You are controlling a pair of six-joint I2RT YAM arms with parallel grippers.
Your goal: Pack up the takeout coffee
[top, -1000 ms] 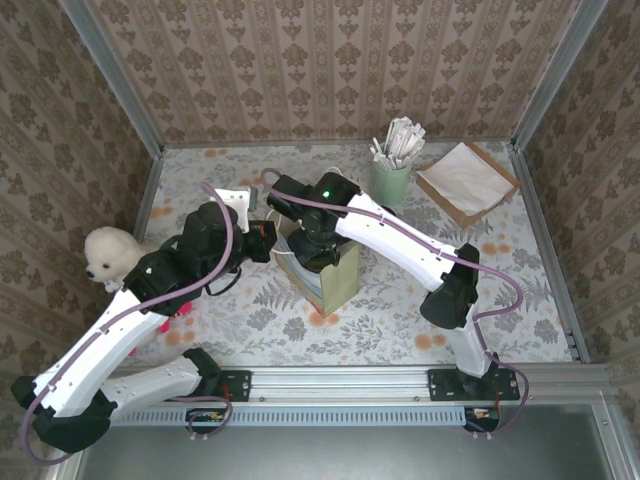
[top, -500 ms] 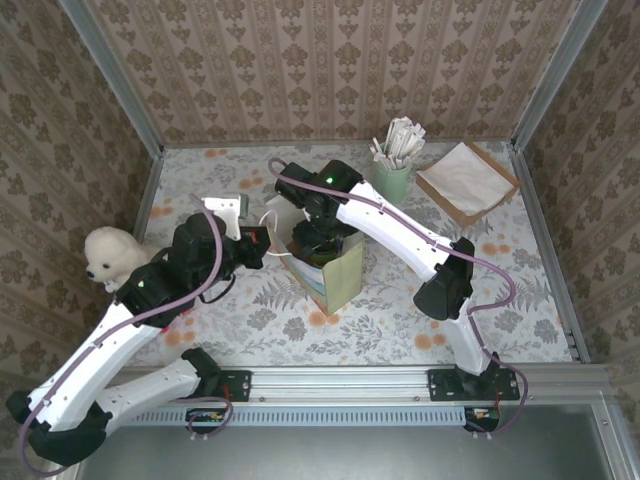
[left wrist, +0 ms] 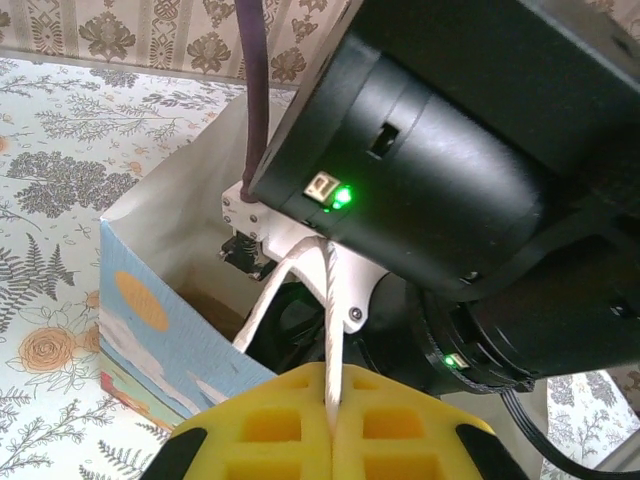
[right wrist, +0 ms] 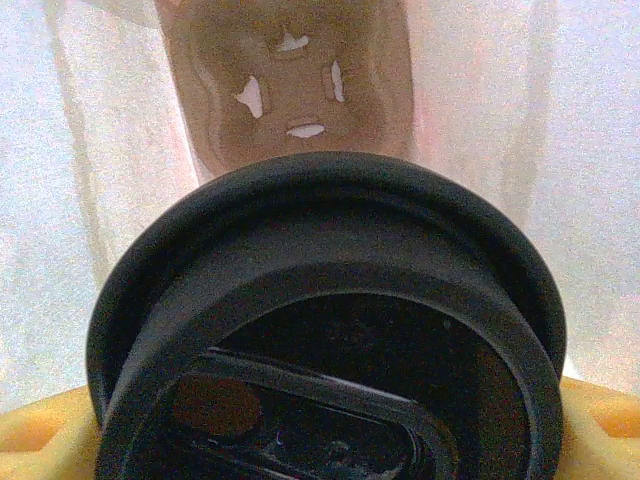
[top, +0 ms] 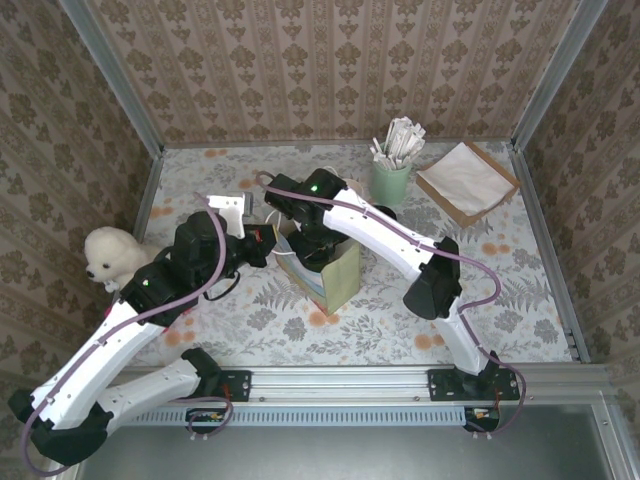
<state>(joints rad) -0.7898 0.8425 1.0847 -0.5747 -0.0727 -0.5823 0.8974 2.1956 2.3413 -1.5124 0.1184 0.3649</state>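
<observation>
The left gripper (left wrist: pixel 330 405) has its yellow fingers (left wrist: pixel 270 425) pressed together on the white handle (left wrist: pixel 328 300) of the printed paper bag (left wrist: pixel 150 330), which stands in the middle of the table (top: pixel 520 290). The right gripper (right wrist: pixel 320 440) reaches down inside that bag. Its 2 yellow pads (right wrist: pixel 40 440) are spread wide and clamped on the takeout coffee (right wrist: pixel 330 250), whose black lid (right wrist: pixel 300 330) faces the wrist camera above the bag's brown cardboard floor (right wrist: pixel 290 100).

Count, near to far across the worktop:
- robot arms: 2, left arm (top: pixel 100 350) and right arm (top: pixel 390 235)
- paper bag (top: pixel 340 282): 1
- lidded coffee cup (right wrist: pixel 330 320): 1
- plush dog (top: pixel 107 255), far left: 1
- holder of white sticks (top: pixel 391 182): 1
- tray of napkins (top: pixel 465 180), far right: 1
</observation>
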